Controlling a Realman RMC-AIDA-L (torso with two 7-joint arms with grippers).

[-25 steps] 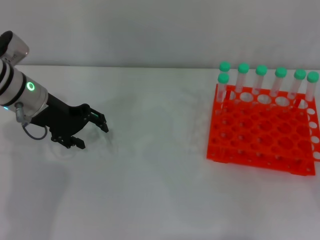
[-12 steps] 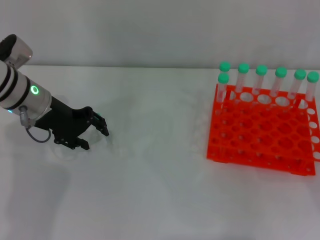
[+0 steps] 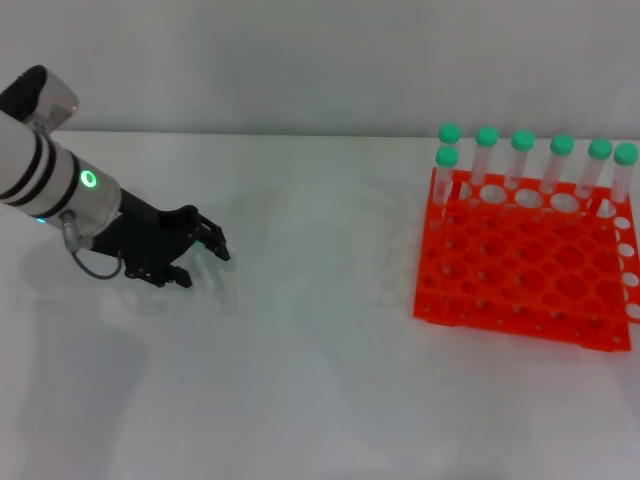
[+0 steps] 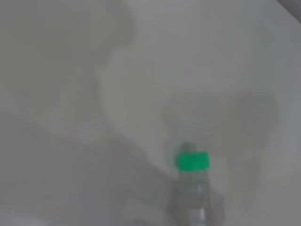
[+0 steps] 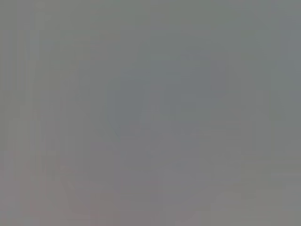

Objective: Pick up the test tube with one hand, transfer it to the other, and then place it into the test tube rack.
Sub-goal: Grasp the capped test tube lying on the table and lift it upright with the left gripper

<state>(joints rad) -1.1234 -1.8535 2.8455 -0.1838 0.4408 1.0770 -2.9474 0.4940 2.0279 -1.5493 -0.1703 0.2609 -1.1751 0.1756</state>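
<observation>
Sliding rightward across the tabletop (image 3: 300,380) at frame left, the left hand (image 3: 190,250) is part open and not yet holding the test tube (image 4: 195,188), so the grasp comes next, with the rack (image 3: 525,275) waiting at right.

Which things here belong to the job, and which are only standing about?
Part of the job:
- test tube, close under the left wrist camera
- left tool, low over the table's left side
- orange rack, on the right

Just standing about:
- seven green-capped tubes already in the rack's back rows
- white table
</observation>
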